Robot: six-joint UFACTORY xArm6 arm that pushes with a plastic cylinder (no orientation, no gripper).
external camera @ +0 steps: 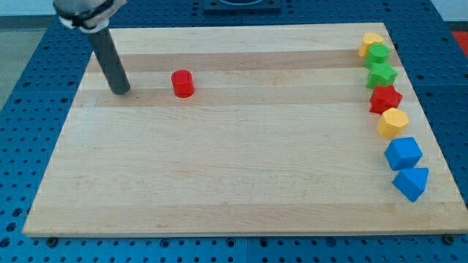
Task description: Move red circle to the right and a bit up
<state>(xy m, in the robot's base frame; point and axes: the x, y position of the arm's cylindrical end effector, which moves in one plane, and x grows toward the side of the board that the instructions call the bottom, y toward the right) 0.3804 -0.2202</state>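
We work on a wooden board (234,168) lying on a blue perforated table (29,80), and most of the board is bare wood. Our arm (84,11) enters at the view's top left, and from it the dark rod (110,62) slopes down to the board. We carry no fingers at all, so there is nothing to hold apart or press together; the rod only pushes.

Down the view's right edge runs a column of blocks, packed closely, several touching: a yellow block (371,44) at the top, a green block (378,54), a green star (381,74), a red star (385,98), a yellow hexagon (393,122), a blue block (404,153), and a blue wedge-like block (411,183) lowest. We judge they sit well clear of the job.

The red circle (182,83), a short upright cylinder, stands alone in the upper left part of the board. Our tip (121,90) rests on the wood to its left, near but apart, and slightly lower in the view. That placement suits the task in our judgement: pushing from the left and a little below should send the red circle right and slightly up. The push looks not yet begun.
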